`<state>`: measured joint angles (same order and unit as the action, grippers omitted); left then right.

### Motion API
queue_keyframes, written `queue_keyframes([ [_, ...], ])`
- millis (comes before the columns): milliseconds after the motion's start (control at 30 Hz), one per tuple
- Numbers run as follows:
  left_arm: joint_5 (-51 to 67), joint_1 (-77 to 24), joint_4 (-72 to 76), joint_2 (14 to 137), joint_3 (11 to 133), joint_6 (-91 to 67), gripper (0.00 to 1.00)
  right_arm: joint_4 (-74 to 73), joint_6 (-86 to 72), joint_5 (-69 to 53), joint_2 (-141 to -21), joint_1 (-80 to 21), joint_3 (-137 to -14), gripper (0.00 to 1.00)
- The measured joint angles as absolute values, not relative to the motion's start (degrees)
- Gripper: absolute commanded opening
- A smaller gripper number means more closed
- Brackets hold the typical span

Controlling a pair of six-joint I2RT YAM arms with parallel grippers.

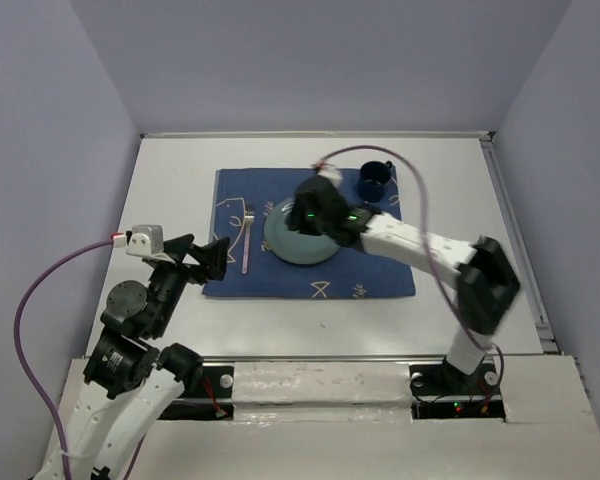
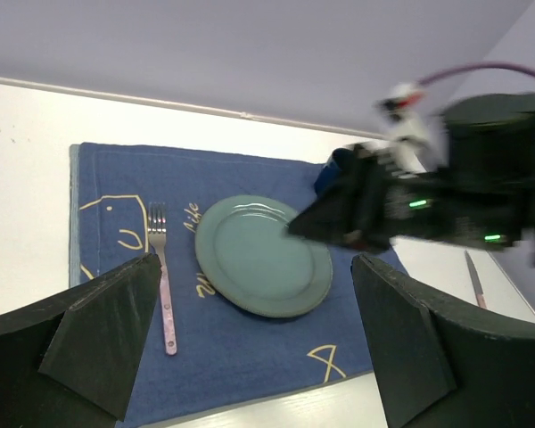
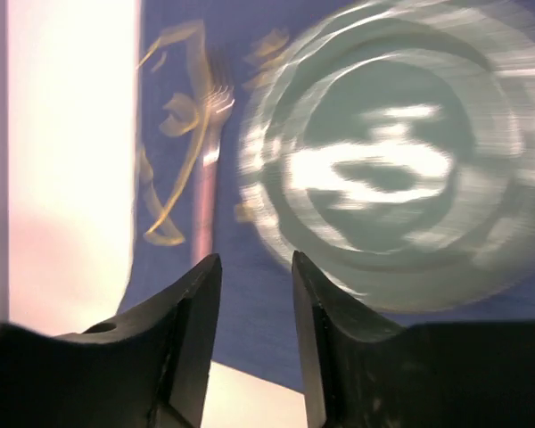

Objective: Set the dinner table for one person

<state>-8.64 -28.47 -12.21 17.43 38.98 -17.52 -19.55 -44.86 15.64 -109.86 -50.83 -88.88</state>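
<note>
The white desk (image 1: 180, 180) fills the middle of the top view. On it lies a blue cloth (image 1: 280, 285) carrying a green plate (image 1: 285, 245), a fork (image 1: 247, 240) just left of the plate, and a dark mug (image 1: 373, 180) at the cloth's upper right. The left pincer (image 1: 202, 256) hangs spread wide and empty at the cloth's left edge. The right pincer (image 3: 257, 263) is over the plate, its fingers slightly parted and holding nothing.

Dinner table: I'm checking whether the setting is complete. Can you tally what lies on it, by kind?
Placemat: 1
Plate: 1
Fork: 1
Mug: 1
Knife-like utensil: 1, lying off the cloth, seen only in the left wrist view
Total on the dinner table: 5
</note>
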Motion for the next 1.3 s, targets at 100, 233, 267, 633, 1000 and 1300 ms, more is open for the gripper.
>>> queue_keyframes([
  [100,-8.54,-29.54,-12.19,15.81,38.96,-17.50,0.99,-16.34,-45.69,18.33,-90.54,-42.39,-70.94,0.42],
  [233,-8.58,-31.53,-12.03,13.80,38.96,-17.45,0.99,-14.55,-46.44,21.47,-67.96,-18.57,-48.34,0.56],
  [267,-8.60,-32.03,-12.05,13.45,38.96,-17.45,0.99,-15.49,-46.26,21.54,-62.72,-9.32,-42.33,0.61],
  [633,-9.06,-35.90,-12.05,11.05,38.96,-17.41,0.99,-24.18,-39.13,12.29,-62.59,18.83,-33.82,0.70],
  [1000,-9.74,-37.04,-12.10,9.78,38.96,-17.32,0.99,-24.43,-35.33,4.82,-73.10,19.86,-35.86,0.46],
  [1300,-10.31,-37.04,-12.25,8.73,38.98,-17.15,0.99,-24.40,-33.76,1.74,-80.51,19.92,-39.86,0.07],
])
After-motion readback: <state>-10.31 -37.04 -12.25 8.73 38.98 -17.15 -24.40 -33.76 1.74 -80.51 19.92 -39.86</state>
